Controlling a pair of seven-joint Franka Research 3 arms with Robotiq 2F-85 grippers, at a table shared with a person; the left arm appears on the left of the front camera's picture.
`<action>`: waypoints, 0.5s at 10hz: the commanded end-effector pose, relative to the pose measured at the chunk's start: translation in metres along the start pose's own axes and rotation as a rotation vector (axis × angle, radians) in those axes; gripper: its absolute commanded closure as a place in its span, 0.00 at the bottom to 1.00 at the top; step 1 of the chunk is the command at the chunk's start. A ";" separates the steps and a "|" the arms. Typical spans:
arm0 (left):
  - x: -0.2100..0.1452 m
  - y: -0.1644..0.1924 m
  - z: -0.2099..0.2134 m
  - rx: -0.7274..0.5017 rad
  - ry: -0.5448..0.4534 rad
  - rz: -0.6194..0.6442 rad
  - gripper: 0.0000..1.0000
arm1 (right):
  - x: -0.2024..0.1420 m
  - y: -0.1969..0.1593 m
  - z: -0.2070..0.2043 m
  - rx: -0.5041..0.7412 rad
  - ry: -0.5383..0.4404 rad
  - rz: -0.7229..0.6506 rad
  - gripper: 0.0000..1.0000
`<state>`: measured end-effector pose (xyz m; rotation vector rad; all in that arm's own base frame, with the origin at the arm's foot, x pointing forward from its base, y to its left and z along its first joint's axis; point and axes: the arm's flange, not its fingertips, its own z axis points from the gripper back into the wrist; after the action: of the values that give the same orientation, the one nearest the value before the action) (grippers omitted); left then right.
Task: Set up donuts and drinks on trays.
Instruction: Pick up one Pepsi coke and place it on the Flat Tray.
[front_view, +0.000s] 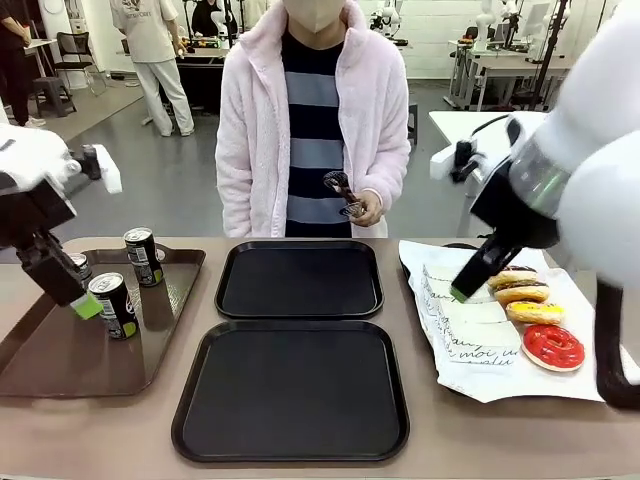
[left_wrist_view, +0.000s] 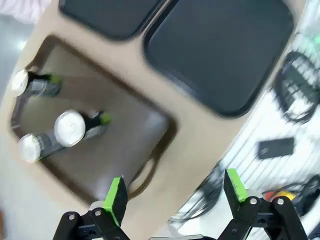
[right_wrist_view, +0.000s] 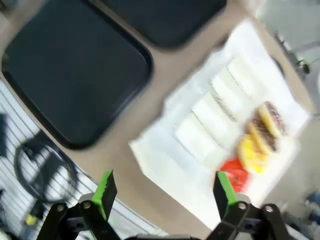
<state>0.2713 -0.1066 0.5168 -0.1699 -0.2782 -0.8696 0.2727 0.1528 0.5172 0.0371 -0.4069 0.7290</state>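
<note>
Three drinks (front_view: 113, 305) on my left: which way are they pointing?

All three are standing upright on the brown tray (front_view: 60, 372), long axis vertical, silver tops facing up. One is standing toward the tray's far edge, one nearer you, and the third is showing only partly behind your left arm.

Is the left gripper (left_wrist_view: 175, 196) gripping one?

No. Its fingers are spreading wide with nothing between the green pads (left_wrist_view: 116, 199). In its wrist view the drinks are sitting ahead and off to the left of the pads. From the front, a green tip is showing just beside the nearest one, and you can't tell whether they're touching.

And the middle?

Both trays (front_view: 291, 395) are lying flat, one behind the other, the far one toward the person (front_view: 315, 120), whose hand (front_view: 368, 208) is holding tongs (front_view: 342, 190).

The donuts (front_view: 534, 312)?

Four are leaning on edge on the white paper (front_view: 470, 378), in a row running far to near: two chocolate, one yellow, one red nearest you. White sleeves (front_view: 475, 315) are stretching leftward from them.

The right gripper (right_wrist_view: 164, 194)?

It's hanging wide open too, gripping nothing. From the front, its green tip is hovering over the paper, just left of the far chocolate donut. In its wrist view the row is sitting ahead and to the right of the pads, not between them.
</note>
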 end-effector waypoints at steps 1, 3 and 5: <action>-0.025 0.074 0.001 -0.532 -0.356 0.275 0.00 | -0.057 -0.085 -0.022 0.500 -0.335 -0.393 0.00; -0.050 0.124 -0.003 -0.724 -0.486 0.412 0.00 | -0.110 -0.148 -0.029 0.605 -0.511 -0.675 0.00; -0.072 0.161 0.000 -0.817 -0.572 0.497 0.00 | -0.144 -0.193 -0.014 0.691 -0.599 -0.745 0.00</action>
<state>0.3343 0.0458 0.4854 -0.9939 -0.3688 -0.5383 0.3201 -0.0832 0.4836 0.7744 -0.5429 0.2362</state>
